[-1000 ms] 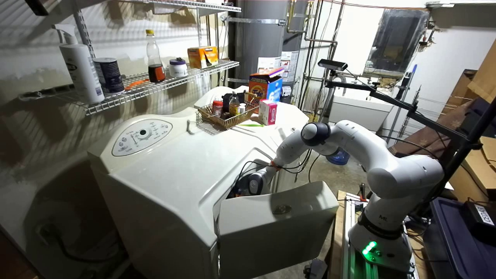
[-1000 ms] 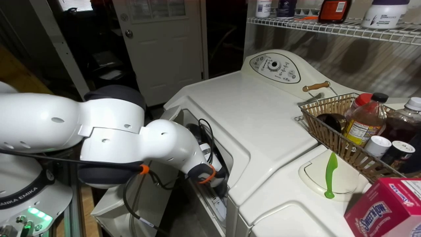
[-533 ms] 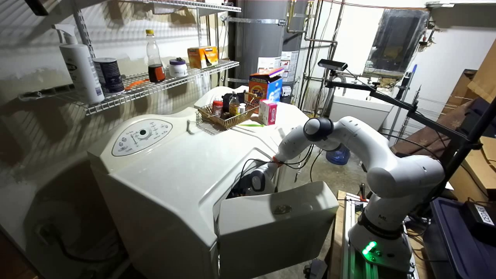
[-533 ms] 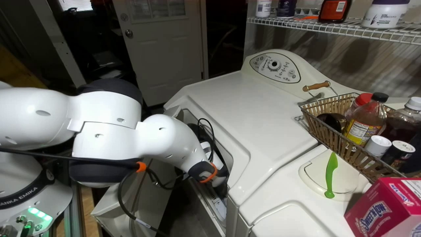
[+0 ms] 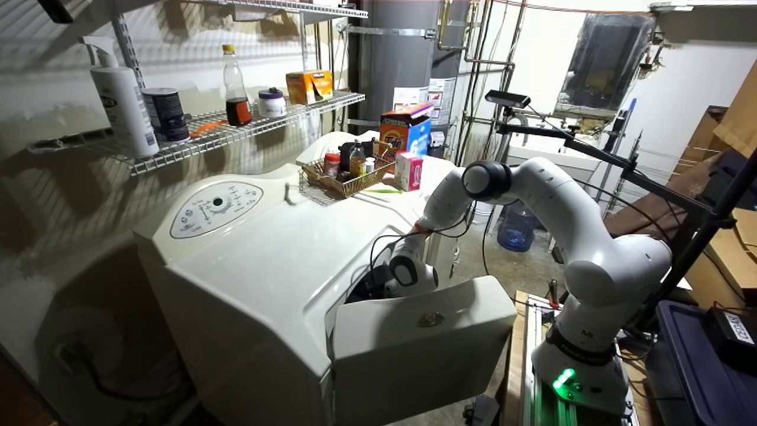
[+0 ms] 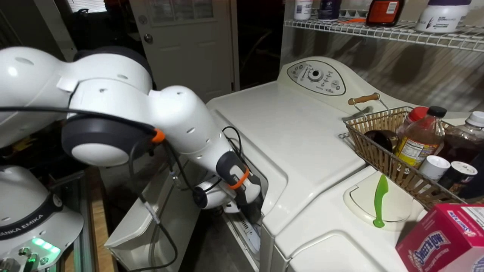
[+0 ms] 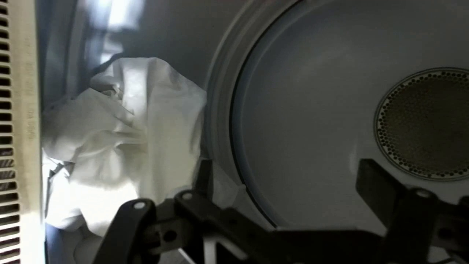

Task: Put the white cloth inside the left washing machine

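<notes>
Cloth [image 7: 128, 143] in washer [image 5: 266, 248] nr slotted edge [image 7: 28, 128], poss. touching tool [image 7: 287, 174]; jaw gap wide.

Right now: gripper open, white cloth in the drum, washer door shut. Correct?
No, the washer door stands open, not shut, in both exterior views. The rest holds: the gripper is open and the white cloth lies in the drum.

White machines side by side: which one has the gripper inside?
The left washing machine: its top carries the oval grey control panel, its door is open, and the arm enters there. The neighbouring machine has the green utensil on top.
</notes>
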`<action>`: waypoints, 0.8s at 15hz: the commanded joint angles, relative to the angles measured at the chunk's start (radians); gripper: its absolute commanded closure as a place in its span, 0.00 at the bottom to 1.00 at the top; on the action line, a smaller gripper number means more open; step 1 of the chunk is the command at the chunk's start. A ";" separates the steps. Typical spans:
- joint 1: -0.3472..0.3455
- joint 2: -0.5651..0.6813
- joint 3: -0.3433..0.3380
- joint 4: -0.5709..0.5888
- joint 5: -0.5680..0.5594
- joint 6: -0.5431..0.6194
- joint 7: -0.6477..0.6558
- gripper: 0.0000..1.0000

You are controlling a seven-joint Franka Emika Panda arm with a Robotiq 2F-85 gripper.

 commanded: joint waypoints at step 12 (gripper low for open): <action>0.495 -0.354 -0.519 -0.336 -0.603 -0.248 0.889 0.00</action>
